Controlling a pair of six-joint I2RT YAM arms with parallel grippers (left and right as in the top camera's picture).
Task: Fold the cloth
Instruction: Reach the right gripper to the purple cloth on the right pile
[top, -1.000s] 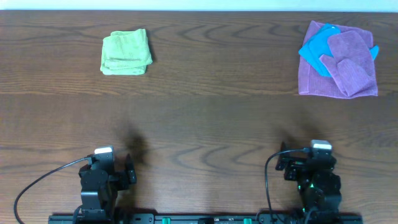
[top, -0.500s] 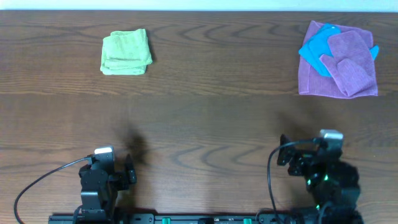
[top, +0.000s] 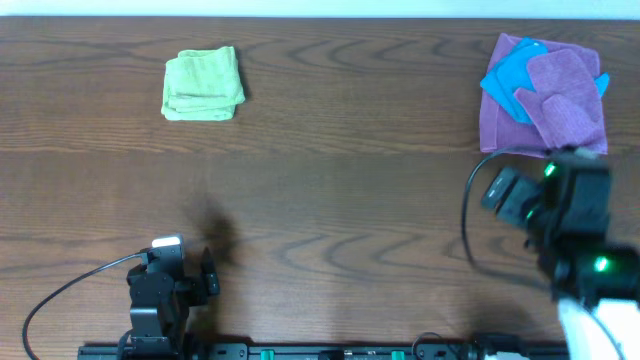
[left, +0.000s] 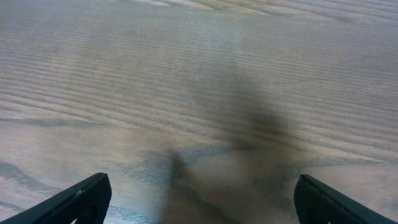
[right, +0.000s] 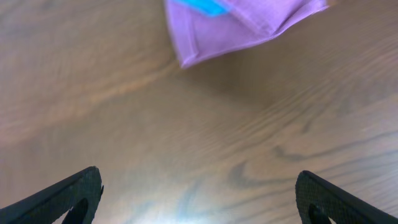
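Note:
Two alike mauve-purple cloths lie piled at the far right of the table. One cloth (top: 497, 128) is spread flat underneath, the other cloth (top: 568, 100) lies rumpled on top. Between them is a bright blue cloth (top: 510, 78). My right arm (top: 560, 205) hovers just in front of the pile. In the right wrist view, the right gripper (right: 199, 193) is open over bare wood, and the flat cloth's near corner (right: 249, 25) lies ahead of it. My left gripper (left: 199, 199) is open over bare table at the near left.
A folded lime-green cloth (top: 203, 84) sits at the far left of the wooden table (top: 330, 200). The left arm (top: 165, 285) rests at the near edge, its cable trailing left. A sliver of the blue cloth (right: 205, 6) shows at the top of the right wrist view.
The right arm has swung forward and to the right, from the near edge up to just in front of the purple pile. The left arm has stayed still. Both grippers stay open.

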